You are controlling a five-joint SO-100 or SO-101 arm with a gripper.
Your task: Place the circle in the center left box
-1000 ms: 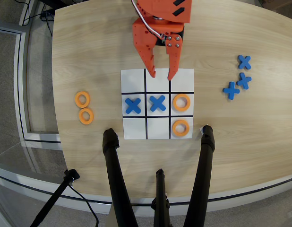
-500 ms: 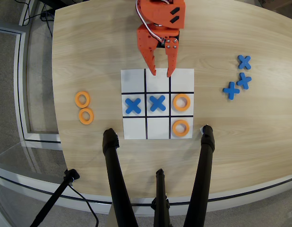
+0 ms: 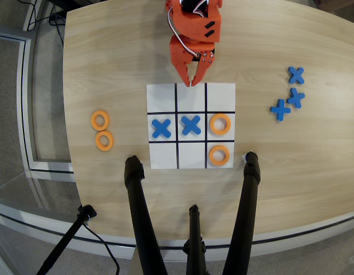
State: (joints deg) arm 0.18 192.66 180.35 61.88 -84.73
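Observation:
In the overhead view the paper grid [image 3: 191, 94] lies in the middle of the table. Its middle row holds two blue crosses [image 3: 161, 128] in the left and middle cells. The middle row's right end cell [image 3: 229, 133] holds an orange ring [image 3: 220, 124]. Another orange ring [image 3: 219, 154] lies in the bottom right cell. Two more orange rings [image 3: 100, 120] lie on the wood, left of the grid. My orange gripper [image 3: 192, 82] hangs over the grid's top edge, above the top middle cell. Its fingers are together and hold nothing.
Three loose blue crosses [image 3: 295, 75] lie on the table at the right. Black tripod legs [image 3: 137, 195] stand along the near edge, below the grid. The table edge curves down the left side.

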